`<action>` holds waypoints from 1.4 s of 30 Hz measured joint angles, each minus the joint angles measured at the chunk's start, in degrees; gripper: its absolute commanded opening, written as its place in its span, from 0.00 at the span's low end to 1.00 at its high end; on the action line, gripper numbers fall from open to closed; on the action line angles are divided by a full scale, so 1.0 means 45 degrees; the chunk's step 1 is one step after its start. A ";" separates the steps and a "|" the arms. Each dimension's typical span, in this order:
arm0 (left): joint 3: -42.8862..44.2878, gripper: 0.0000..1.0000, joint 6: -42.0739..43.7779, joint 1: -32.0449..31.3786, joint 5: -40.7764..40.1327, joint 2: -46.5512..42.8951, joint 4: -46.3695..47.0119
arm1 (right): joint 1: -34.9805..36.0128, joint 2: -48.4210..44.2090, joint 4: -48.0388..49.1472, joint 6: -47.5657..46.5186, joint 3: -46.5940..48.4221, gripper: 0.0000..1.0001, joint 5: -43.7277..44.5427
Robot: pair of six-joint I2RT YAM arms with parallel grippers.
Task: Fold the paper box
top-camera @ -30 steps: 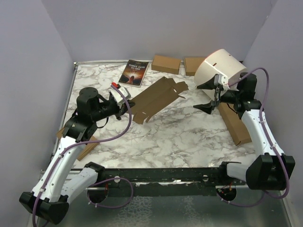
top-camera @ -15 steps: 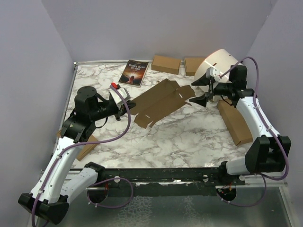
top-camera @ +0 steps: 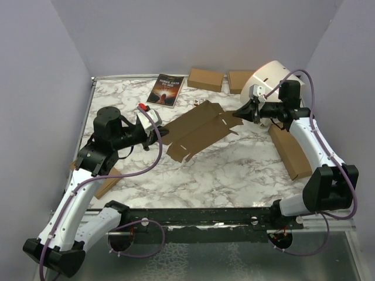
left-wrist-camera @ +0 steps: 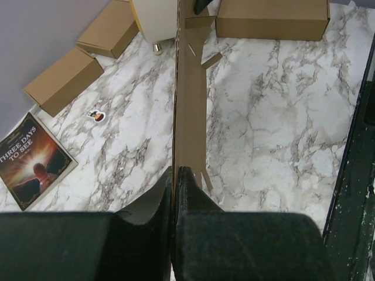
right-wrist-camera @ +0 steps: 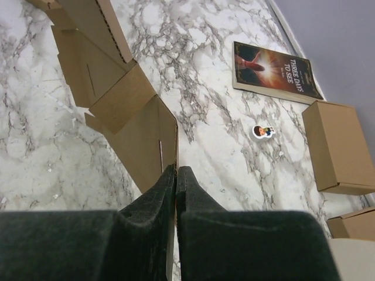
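Between the arms, over the middle of the veined marble worktop (top-camera: 234, 170), the left end effector (left-wrist-camera: 175, 171) has its dark fingers closed on the thin left edge of the paper box (top-camera: 196, 130). The box is a flat die-cut sheet of brown corrugated cardboard with slots and tabs. The right end effector (right-wrist-camera: 176, 170) is closed on the edge of its right flap.

Overhead and wrist views sharing paper box (top-camera: 196, 127)

book (top-camera: 166, 91) flat, far edge | brown box (top-camera: 205, 79) beside it | white tub (top-camera: 272, 75) right
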 measured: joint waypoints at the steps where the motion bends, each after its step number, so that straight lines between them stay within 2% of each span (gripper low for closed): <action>1: 0.0000 0.00 0.0000 0.0000 0.0024 0.0024 0.0000 | 0.0000 -0.0029 0.0024 -0.0044 -0.0039 0.01 0.0005; 5: 0.0063 0.00 -0.0024 0.0000 0.0248 0.0243 0.0000 | -0.0029 -0.0641 0.1088 0.0447 -0.1171 0.01 0.0024; 11: 0.0078 0.00 -0.0316 0.0000 0.0520 0.0874 0.0000 | -0.0058 -0.2079 0.5168 0.2676 -0.4673 0.01 0.0423; 15: 0.0078 0.00 -0.0612 -0.0112 0.0661 0.1360 0.0058 | -0.0063 -0.2157 0.7237 0.3725 -0.6256 0.01 0.0665; 19: 0.0078 0.00 -0.0996 -0.0427 0.0709 0.1972 0.0199 | -0.0063 -0.2157 0.8393 0.4240 -0.7242 0.01 0.1112; 31: 0.0073 0.00 -0.1753 -0.0850 0.0743 0.2715 0.0413 | -0.0063 -0.2123 0.8752 0.3978 -0.7616 0.01 0.1365; 42: 0.0044 0.00 -0.2385 -0.1069 0.0714 0.3376 0.0874 | -0.0107 -0.1554 0.7412 0.2832 -0.7397 0.02 0.1316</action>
